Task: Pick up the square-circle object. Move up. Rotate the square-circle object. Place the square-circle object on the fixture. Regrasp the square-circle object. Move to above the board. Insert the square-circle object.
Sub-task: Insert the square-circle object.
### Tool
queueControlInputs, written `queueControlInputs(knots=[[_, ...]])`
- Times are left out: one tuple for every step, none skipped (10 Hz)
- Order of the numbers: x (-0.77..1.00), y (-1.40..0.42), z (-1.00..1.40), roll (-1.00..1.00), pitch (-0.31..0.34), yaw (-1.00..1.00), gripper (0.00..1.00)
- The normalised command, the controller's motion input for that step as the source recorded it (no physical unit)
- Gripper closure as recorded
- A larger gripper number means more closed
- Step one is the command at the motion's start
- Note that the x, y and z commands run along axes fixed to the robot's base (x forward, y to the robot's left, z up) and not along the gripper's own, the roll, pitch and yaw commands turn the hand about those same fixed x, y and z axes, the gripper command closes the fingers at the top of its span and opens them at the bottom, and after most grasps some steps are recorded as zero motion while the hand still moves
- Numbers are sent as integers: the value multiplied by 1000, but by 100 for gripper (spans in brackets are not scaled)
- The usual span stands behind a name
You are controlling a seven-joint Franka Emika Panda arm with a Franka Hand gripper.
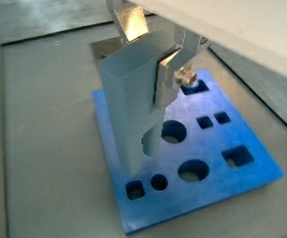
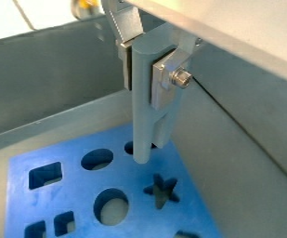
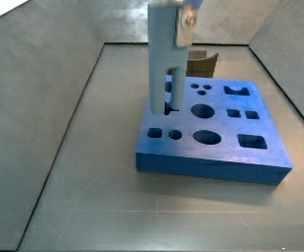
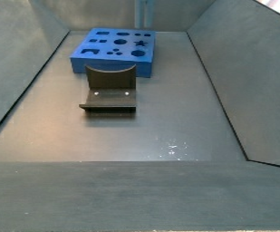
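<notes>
- Hanging upright in the pincer (image 2: 156, 70), the slim light blue-grey square-circle object (image 2: 146, 112) has its tip just above the thick blue holed board (image 2: 71, 200).
- Pincer clamped on it; insertion underway, I judge.
- Next: align with hole, lower straight.

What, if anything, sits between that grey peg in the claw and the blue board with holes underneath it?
Nothing visible does. The gripper holds the square-circle object upright over the board, its lower end still in the air above it. The fixture stands on the floor beside the board, out of the way.
</notes>
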Motion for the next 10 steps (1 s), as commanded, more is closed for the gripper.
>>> queueControlInputs(knots=[[151, -86, -466, 333, -127, -849, 100], [74, -37, -174, 184, -77, -920, 100], [26, -26, -54, 106, -43, -960, 100], [54, -257, 0, 26, -6, -871, 100], [140, -460, 0, 26, 0, -666, 100], [194, -620, -37, 113, 19, -391, 100], [0, -409, -91, 91, 0, 0, 100], [0, -29, -83, 26, 7, -11, 100], [20, 0, -246, 93, 27, -117, 100], [0, 0, -286, 167, 57, -120, 100]])
